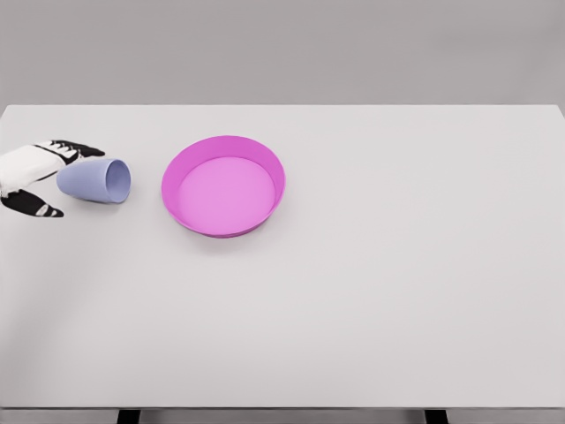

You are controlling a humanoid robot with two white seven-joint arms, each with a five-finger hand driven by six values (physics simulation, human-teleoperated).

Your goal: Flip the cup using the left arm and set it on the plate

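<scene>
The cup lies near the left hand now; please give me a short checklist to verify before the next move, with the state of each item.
1. Left hand is at the cup, fingers above and below its closed end: ok.
2. Firm grasp on the cup: cannot tell, contact is not clear from the head view.
3. Cup upright: not ok, it lies on its side with the opening toward the plate.
4. Pink plate has nothing in it: ok.
5. Path on the table between cup and plate is free: ok.
6. Right arm out of the way: ok, it is not in view.
</scene>
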